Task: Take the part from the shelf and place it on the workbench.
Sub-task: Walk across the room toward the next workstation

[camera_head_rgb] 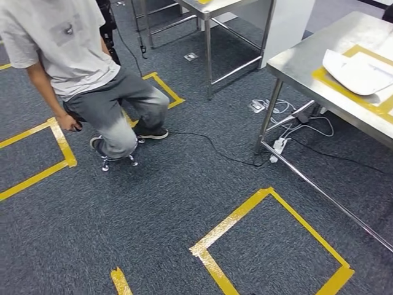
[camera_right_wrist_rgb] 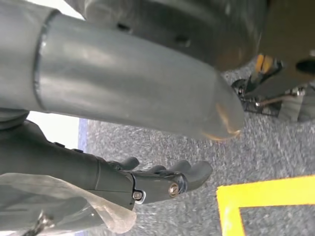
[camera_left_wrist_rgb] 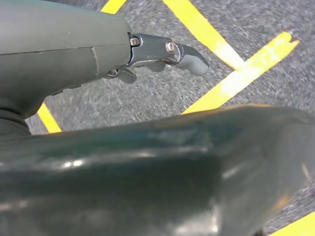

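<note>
Now, part: a clear plastic bag (camera_right_wrist_rgb: 63, 206) lies against the right hand (camera_right_wrist_rgb: 148, 184), beside its fingers (camera_right_wrist_rgb: 193, 173); grip unclear.
Left hand (camera_left_wrist_rgb: 163, 54): fingers extended over carpet, holding nothing.
Workbench (camera_head_rgb: 301, 61): steel, right.

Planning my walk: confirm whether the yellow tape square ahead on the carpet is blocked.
No, the yellow tape square encloses only bare carpet.

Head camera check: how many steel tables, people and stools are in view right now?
Steel tables: 2
Person: 1
Stool: 1
Total: 4
</note>
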You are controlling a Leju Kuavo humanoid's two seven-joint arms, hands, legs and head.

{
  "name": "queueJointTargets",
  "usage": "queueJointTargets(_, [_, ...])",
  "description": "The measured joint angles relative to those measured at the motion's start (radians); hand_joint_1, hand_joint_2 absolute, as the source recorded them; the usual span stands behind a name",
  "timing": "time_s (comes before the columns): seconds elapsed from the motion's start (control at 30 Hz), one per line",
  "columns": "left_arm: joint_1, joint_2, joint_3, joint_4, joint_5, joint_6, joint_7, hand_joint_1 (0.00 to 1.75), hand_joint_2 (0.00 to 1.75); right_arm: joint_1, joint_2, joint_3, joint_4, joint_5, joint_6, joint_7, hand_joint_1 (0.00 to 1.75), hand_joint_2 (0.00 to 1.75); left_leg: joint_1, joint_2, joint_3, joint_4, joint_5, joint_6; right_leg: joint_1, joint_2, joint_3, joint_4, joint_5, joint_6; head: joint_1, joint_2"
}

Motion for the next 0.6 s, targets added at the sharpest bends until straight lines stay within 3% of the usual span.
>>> queueJointTargets(0.03, [0.001, 0.0, 0.0, 0.0, 0.0, 0.0, 0.0, 0.0, 0.0, 0.001, 0.0, 0.0, 0.0, 0.0, 0.0, 0.0, 0.0, 0.0, 0.004, 0.003, -0.014, 0.034, -0.007, -0.004, 0.0, -0.016, 0.001, 0.0, -0.002, 0.0, 0.0, 0.0])
queueJointTargets(0.07, [0.002, 0.0, 0.0, 0.0, 0.0, 0.0, 0.0, 0.0, 0.0, 0.0, 0.0, 0.0, 0.0, 0.0, 0.0, 0.0, 0.0, 0.0, 0.007, 0.005, -0.009, 0.03, 0.005, -0.006, 0.0, -0.03, 0.002, 0.0, -0.003, 0.001, 0.0, 0.0])
queueJointTargets(0.1, [0.004, 0.0, 0.0, 0.0, 0.0, 0.0, 0.0, 0.0, 0.0, 0.0, 0.0, 0.0, 0.0, 0.0, 0.0, 0.0, 0.0, 0.0, 0.009, 0.011, 0.015, -0.013, 0.033, -0.006, 0.0, -0.043, 0.005, 0.0, -0.006, 0.002, 0.0, 0.0])
queueJointTargets(0.17, [0.004, 0.001, 0.0, 0.0, 0.0, 0.0, 0.0, 0.0, 0.0, -0.001, 0.0, 0.0, 0.0, 0.0, 0.0, 0.0, 0.0, 0.0, 0.005, 0.047, 0.091, -0.153, 0.091, -0.002, 0.002, -0.066, 0.011, 0.001, -0.012, 0.01, 0.0, 0.0])
queueJointTargets(0.23, [0.0, 0.001, -0.001, 0.0, 0.0, 0.0, 0.0, 0.0, 0.0, -0.002, 0.0, 0.0, 0.0, 0.0, 0.0, 0.0, 0.0, 0.0, -0.003, 0.077, 0.135, -0.237, 0.106, 0.009, 0.006, -0.087, 0.012, 0.001, -0.02, 0.022, 0.001, 0.0])
queueJointTargets(0.27, [0.0, 0.001, -0.001, 0.0, 0.0, 0.0, 0.0, 0.0, 0.0, -0.004, 0.0, 0.0, 0.0, 0.0, 0.0, 0.0, 0.0, 0.0, -0.008, 0.078, 0.137, -0.244, 0.1, 0.015, 0.007, -0.096, 0.014, 0.0, -0.023, 0.028, 0.002, 0.0])
queueJointTargets(0.33, [0.005, 0.001, -0.001, 0.0, 0.0, 0.0, 0.0, 0.0, 0.0, -0.009, 0.0, 0.0, 0.0, 0.0, 0.0, 0.0, 0.0, 0.0, -0.008, 0.059, 0.136, -0.25, 0.102, 0.029, 0.004, -0.105, 0.022, -0.001, -0.029, 0.038, 0.003, 0.0])
queueJointTargets(0.4, [0.007, 0.001, -0.001, 0.0, 0.0, 0.0, 0.0, 0.0, 0.0, -0.011, 0.0, 0.0, 0.0, 0.0, 0.001, 0.0, 0.0, 0.0, -0.005, 0.041, 0.139, -0.258, 0.109, 0.042, 0.0, -0.059, 0.007, 0.038, -0.058, 0.045, 0.007, 0.0])
queueJointTargets(0.47, [0.004, 0.0, -0.002, 0.0, 0.0, 0.0, 0.0, 0.0, 0.0, -0.01, 0.0, 0.0, 0.0, 0.0, 0.001, 0.0, 0.0, 0.0, -0.004, 0.02, 0.139, -0.261, 0.112, 0.052, -0.001, 0.0, -0.057, 0.165, -0.12, 0.047, 0.013, 0.0])
queueJointTargets(0.5, [0.003, 0.0, -0.002, 0.0, 0.0, 0.0, 0.0, 0.0, 0.0, -0.009, 0.0, 0.0, 0.0, 0.0, 0.001, 0.0, 0.0, 0.0, -0.005, 0.007, 0.139, -0.261, 0.112, 0.054, -0.001, 0.011, -0.097, 0.24, -0.145, 0.047, 0.014, 0.0])
queueJointTargets(0.53, [0.002, 0.0, -0.002, 0.0, 0.0, 0.0, 0.0, 0.0, 0.0, -0.007, 0.0, 0.0, 0.0, 0.0, 0.002, 0.0, 0.0, 0.0, -0.006, -0.007, 0.139, -0.261, 0.111, 0.055, -0.001, 0.014, -0.129, 0.292, -0.154, 0.047, 0.014, 0.0])
queueJointTargets(0.57, [0.003, 0.0, -0.002, 0.0, 0.0, 0.0, 0.0, 0.0, 0.0, -0.006, 0.0, 0.0, 0.0, 0.0, 0.002, 0.0, 0.0, 0.0, -0.006, -0.021, 0.14, -0.26, 0.111, 0.056, -0.001, 0.015, -0.146, 0.309, -0.143, 0.047, 0.014, 0.0])
queueJointTargets(0.6, [0.003, 0.0, -0.003, 0.0, -0.001, 0.0, 0.0, 0.0, 0.0, -0.005, 0.0, 0.0, 0.0, 0.0, 0.003, 0.001, 0.0, 0.0, -0.006, -0.036, 0.142, -0.259, 0.11, 0.055, -0.001, 0.018, -0.142, 0.279, -0.109, 0.046, 0.014, 0.0])
